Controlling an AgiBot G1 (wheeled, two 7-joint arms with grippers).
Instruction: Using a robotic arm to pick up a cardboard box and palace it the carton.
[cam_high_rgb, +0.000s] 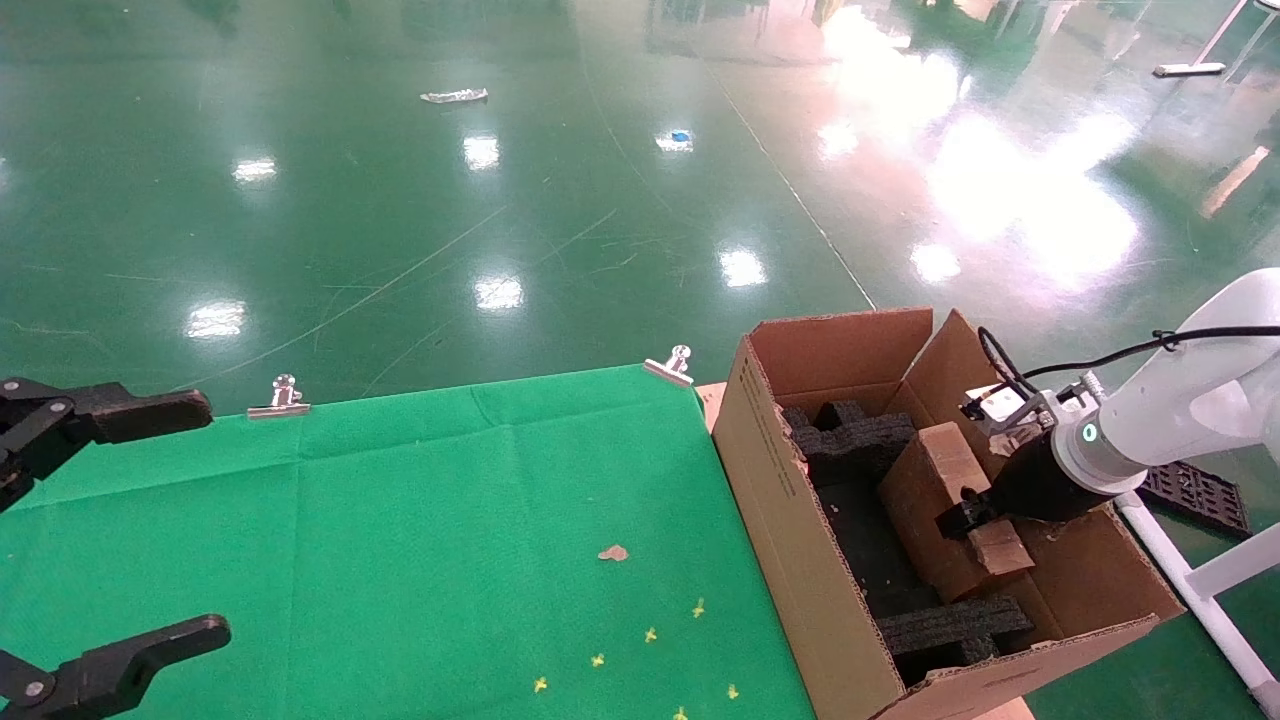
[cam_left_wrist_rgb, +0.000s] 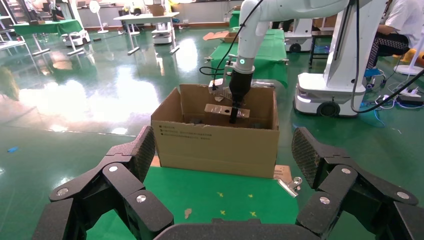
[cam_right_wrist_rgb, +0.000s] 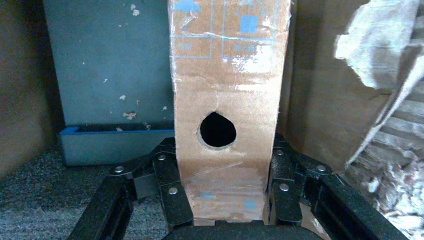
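Observation:
My right robotic arm (cam_high_rgb: 1180, 400) reaches down into the carton (cam_high_rgb: 790, 500), a large brown carton beside the green table. Its gripper (cam_high_rgb: 968, 515) is shut on the cardboard box (cam_high_rgb: 930, 480), a small narrow box lying tilted inside the carton between black foam inserts (cam_high_rgb: 850, 440). In the right wrist view both fingers (cam_right_wrist_rgb: 172, 190) press the sides of the taped box (cam_right_wrist_rgb: 227, 100), which has a round hole. The left wrist view shows the carton (cam_left_wrist_rgb: 220, 142) with the box (cam_left_wrist_rgb: 217, 109) held in it. My left gripper (cam_high_rgb: 190, 520) is parked open at the table's left.
The green cloth table (cam_high_rgb: 400, 520) carries two metal clips (cam_high_rgb: 285, 395) on its far edge, a cardboard scrap (cam_high_rgb: 613, 552) and yellow marks. A black grid tray (cam_high_rgb: 1195, 495) and a white pipe frame (cam_high_rgb: 1190, 580) lie right of the carton. The shiny green floor lies beyond.

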